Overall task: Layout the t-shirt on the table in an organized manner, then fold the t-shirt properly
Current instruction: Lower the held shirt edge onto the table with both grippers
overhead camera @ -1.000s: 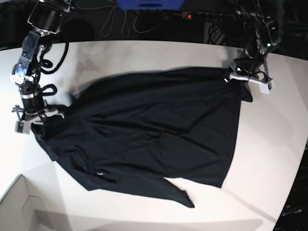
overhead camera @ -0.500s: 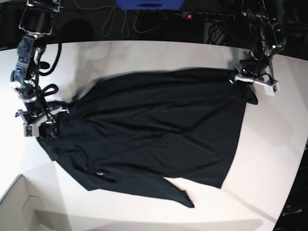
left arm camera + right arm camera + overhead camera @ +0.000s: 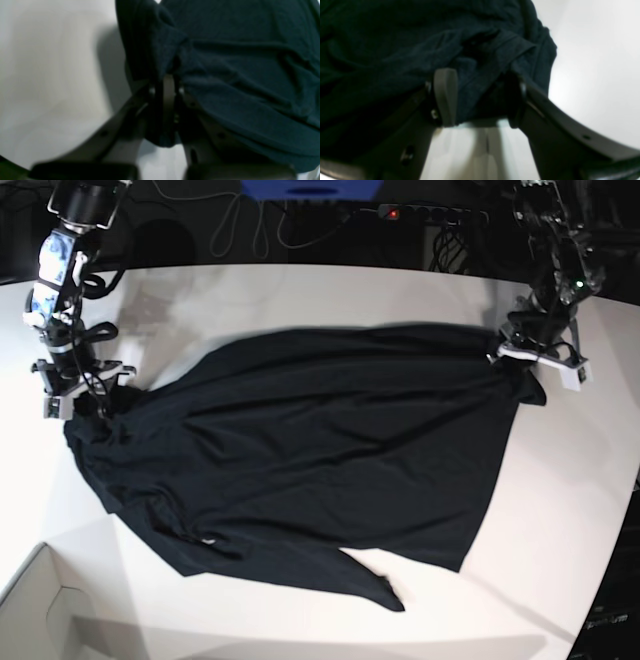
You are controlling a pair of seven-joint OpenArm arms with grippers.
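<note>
One plain black short-sleeved t-shirt (image 3: 310,460) on large smooth white table (image 3: 580,480); two grippers. Shirt spread across table centre, long axis left-right in base view. Left gripper (image 3: 166,85): jaws pinching shirt edge. Right gripper (image 3: 477,97): jaws spread, fabric bunched between. Change: right jaws released since a second ago; shirt stretched wider.

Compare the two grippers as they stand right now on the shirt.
The left gripper is shut, pinching a bunched edge of the t-shirt; the right gripper stands open, cloth lying loose between its fingers. In the base view, the left sits at the shirt's far right corner, the right at its left end. Both hover low over the white table at the garment's edge.
</note>
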